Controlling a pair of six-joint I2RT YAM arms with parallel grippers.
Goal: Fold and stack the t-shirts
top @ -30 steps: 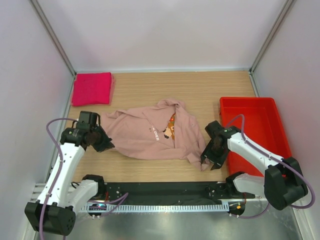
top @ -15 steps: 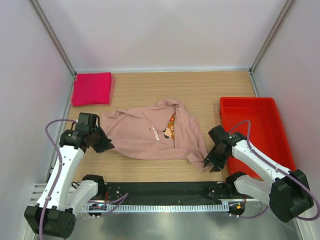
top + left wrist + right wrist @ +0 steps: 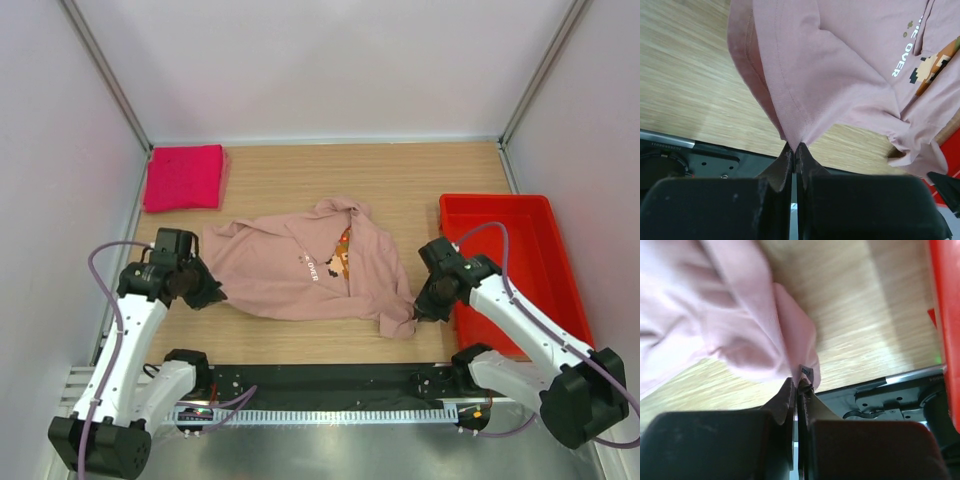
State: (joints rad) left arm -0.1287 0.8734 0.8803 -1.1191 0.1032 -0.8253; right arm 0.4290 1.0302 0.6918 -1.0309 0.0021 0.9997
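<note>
On the wooden bench (image 3: 400, 180) between my two arms lies the pale pink t-shirt (image 3: 290, 270), crumpled and spread unevenly, with its pixel graphic and small white lettering facing up. My left fingers (image 3: 781, 167) are pressed together on the shirt's left edge, pinching a seam so that the cloth rises off the wood toward them. My right fingers (image 3: 784, 402) are clamped on the bunched corner at the shirt's near right, where a small label shows at the pinch. Holding both ends like this looks meant to let me pull the cloth taut and flat before any fold. The magenta t-shirt (image 3: 184, 177) sits as a neat folded square in the far left corner, well apart, probably as the base of the stack. A red bin (image 3: 520, 250) stands just beside my right arm, apart from the shirt. The pale pink shirt is not yet folded.
</note>
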